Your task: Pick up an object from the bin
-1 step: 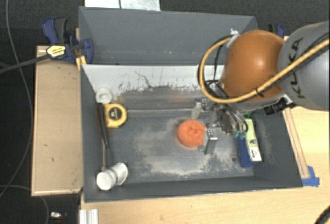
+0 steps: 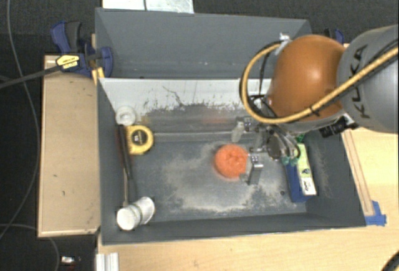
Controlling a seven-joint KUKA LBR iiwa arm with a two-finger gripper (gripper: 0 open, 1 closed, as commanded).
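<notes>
The gripper (image 2: pixel 247 151) hangs low over the floor of the grey bin (image 2: pixel 187 45), right of its middle, under the arm's orange wrist cover (image 2: pixel 305 76). Its two fingers (image 2: pixel 255 171) stand apart, one toward the back wall and one nearer the front, and nothing is clamped between them. An orange ball (image 2: pixel 230 161) lies on the floor at the left of that gap, hard against the nearer finger; whether they touch cannot be told. The ball is round with a rough surface, so it has no long axis and points no way. To the gripper's right lies a flat blue, white and green pack (image 2: pixel 303 181), its length running front to back. Well apart, along the left wall, lie a yellow tape measure (image 2: pixel 139 139), a small white cap (image 2: pixel 126 116), a dark rod (image 2: pixel 125 170) and a white cylinder (image 2: pixel 136 213).
</notes>
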